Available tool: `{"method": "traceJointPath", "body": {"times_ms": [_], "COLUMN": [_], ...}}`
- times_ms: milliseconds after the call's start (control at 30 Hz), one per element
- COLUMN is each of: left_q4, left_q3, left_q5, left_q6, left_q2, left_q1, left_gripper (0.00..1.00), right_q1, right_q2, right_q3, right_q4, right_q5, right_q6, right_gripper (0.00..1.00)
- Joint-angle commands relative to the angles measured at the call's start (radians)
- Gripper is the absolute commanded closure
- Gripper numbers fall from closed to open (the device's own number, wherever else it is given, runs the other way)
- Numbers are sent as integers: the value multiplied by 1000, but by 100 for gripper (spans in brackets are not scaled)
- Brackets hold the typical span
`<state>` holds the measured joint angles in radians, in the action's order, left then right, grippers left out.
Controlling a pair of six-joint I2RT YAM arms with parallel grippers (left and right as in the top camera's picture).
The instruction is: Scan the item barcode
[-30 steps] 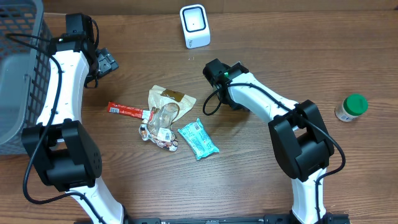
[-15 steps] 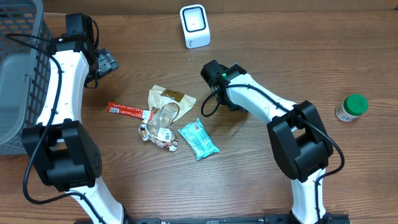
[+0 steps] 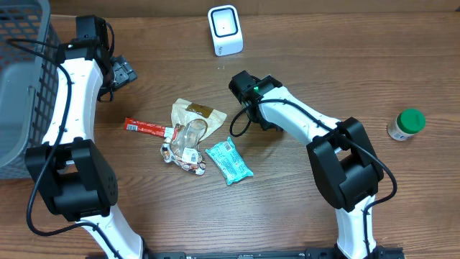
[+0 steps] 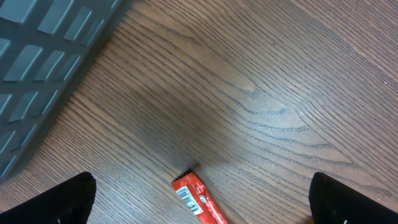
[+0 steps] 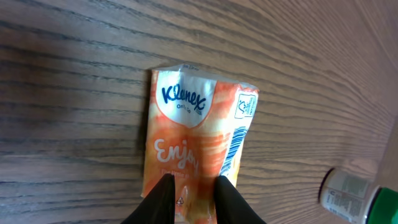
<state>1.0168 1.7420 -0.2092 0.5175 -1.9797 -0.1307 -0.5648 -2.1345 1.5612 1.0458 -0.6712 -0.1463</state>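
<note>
Scan judged not yet done. Tissue pack [image 5: 193, 143] lies flat on the counter [image 3: 323, 57] in front of the scanner [image 3: 225, 30], barcode [image 5: 236, 146] up. Right tool [image 5: 194, 182] straddles its end, fingers narrowly apart; grip cannot be told. Left tool [image 4: 202, 202] is wide apart, empty.
Count: 1 scanner, 1 pack, 4 packets [image 3: 190, 140], 1 bottle [image 3: 406, 124], 1 basket [image 3: 21, 86].

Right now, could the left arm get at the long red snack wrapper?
Probably yes. The left hand is open and close to the long red snack wrapper, whose near end lies bare on the wooden table, nothing covering it.
</note>
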Motion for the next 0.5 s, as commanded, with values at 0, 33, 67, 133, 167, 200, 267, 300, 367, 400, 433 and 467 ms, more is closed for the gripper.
{"method": "traceJointPath", "body": {"times_ms": [0, 33, 67, 133, 167, 200, 267, 300, 367, 400, 433, 467], "left_q4": [-1, -1, -1, -1, -1, -1, -1, -1, -1, -1, -1, -1], "left_q3": [22, 22, 22, 22, 22, 22, 22, 22, 22, 22, 22, 22], "left_q5": [4, 4, 4, 4, 4, 4, 4, 4, 4, 4, 4, 4], "left_q6": [6, 6, 6, 6, 6, 6, 6, 6, 6, 6, 6, 6], "left_q2": [5, 5, 5, 5, 5, 5, 5, 5, 5, 5, 5, 5], "left_q1": [7, 7, 7, 7, 7, 7, 7, 7, 7, 7, 7, 7], "left_gripper": [0, 0, 0, 0, 0, 0, 0, 0, 0, 0, 0, 0], "right_q1": [-5, -5, -5, -5, -5, -5, -5, -5, -5, -5, -5, -5], "right_q2": [31, 31, 31, 31, 31, 31, 31, 31, 31, 31, 31, 31], "right_q3": [-6, -6, -6, -6, -6, -6, -6, -5, -1, 2, 5, 8], "right_q4": [-10, -13, -17, -21, -24, -26, -28, -29, -29, -29, -28, -28], "right_q5": [27, 28, 31, 46, 53, 57, 57, 57, 57, 57, 57, 57], "right_q6": [-11, -11, -11, -10, -11, -11, -11, -11, -11, -11, -11, -11], "right_gripper": [77, 77, 77, 77, 77, 76, 76, 76, 76, 76, 76, 76]}}
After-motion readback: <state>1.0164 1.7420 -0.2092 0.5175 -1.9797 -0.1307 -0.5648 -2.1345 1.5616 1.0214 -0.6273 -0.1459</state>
